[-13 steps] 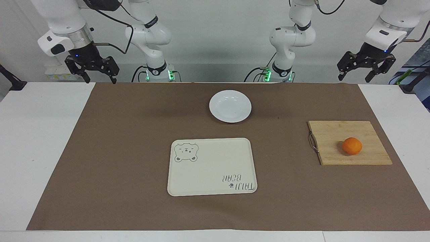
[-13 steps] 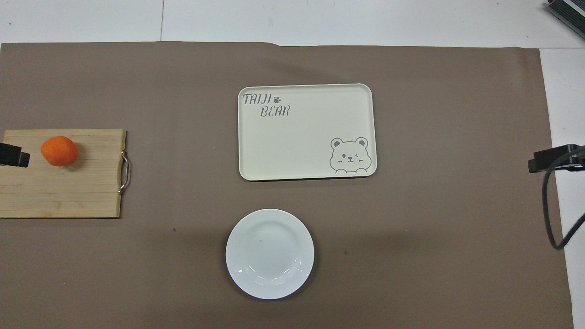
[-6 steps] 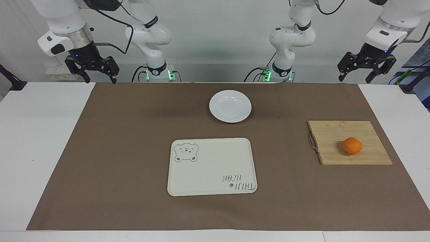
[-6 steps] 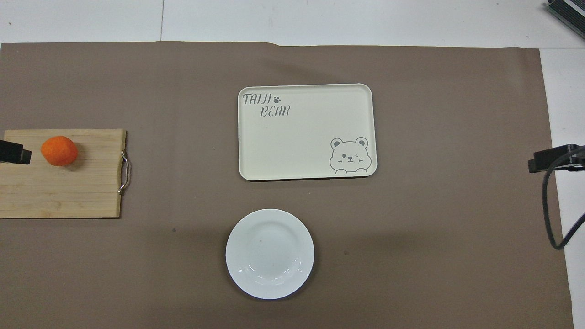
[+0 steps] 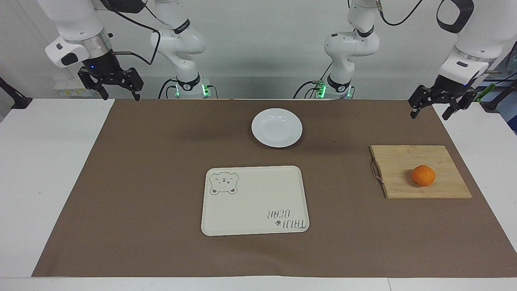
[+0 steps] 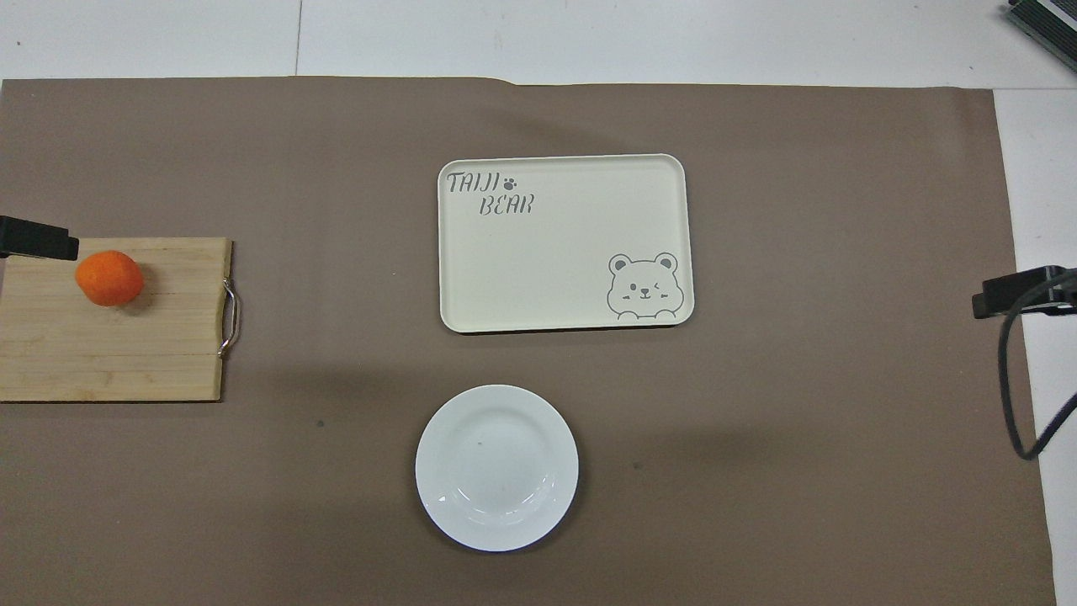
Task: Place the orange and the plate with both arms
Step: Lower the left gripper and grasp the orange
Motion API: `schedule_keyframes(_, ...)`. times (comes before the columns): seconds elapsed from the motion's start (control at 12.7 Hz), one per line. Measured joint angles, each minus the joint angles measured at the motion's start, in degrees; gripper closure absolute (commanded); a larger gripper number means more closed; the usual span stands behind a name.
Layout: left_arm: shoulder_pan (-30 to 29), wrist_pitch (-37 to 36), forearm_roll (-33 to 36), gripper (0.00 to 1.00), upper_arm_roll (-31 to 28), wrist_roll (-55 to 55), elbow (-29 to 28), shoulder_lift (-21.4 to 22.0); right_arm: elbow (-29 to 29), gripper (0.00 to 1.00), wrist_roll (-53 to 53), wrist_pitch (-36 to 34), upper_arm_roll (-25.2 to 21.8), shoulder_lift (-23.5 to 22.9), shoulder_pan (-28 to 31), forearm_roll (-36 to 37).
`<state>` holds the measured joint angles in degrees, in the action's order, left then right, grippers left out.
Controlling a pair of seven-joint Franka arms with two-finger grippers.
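Note:
The orange (image 5: pixel 423 176) lies on a wooden cutting board (image 5: pixel 404 161) toward the left arm's end of the table; it also shows in the overhead view (image 6: pixel 108 278). The white plate (image 5: pixel 276 127) sits empty on the brown mat near the robots' bases, and shows in the overhead view (image 6: pixel 496 467). My left gripper (image 5: pixel 432 114) is open and empty, up in the air over the mat's edge beside the board. My right gripper (image 5: pixel 119 95) is open and empty, raised at the right arm's end, where that arm waits.
A cream rectangular tray (image 5: pixel 255 200) with a bear drawing lies empty on the brown mat (image 5: pixel 141 182), farther from the robots than the plate. The cutting board has a metal handle (image 5: pixel 376 170) on its edge toward the tray. A black cable (image 6: pixel 1014 387) hangs at the right arm's end.
My left gripper has come down and moved out over the table toward the cutting board. The right arm, the orange and the plate have not moved.

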<state>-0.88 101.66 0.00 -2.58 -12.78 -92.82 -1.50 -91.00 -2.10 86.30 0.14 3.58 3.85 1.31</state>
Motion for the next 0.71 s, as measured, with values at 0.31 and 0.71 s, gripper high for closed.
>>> schedule_keyframes(0.31,-4.2,6.4,0.0,0.00,-0.1,-9.8,-0.2,-6.3,0.0,0.00,0.0,0.0,0.0,0.0,0.0,0.0)
schedule_keyframes(0.71,-6.1,17.5,-0.1,0.00,-0.1,-22.8,-6.0,-11.6,0.0,0.00,0.0,0.0,0.0,0.0,0.0,0.0)
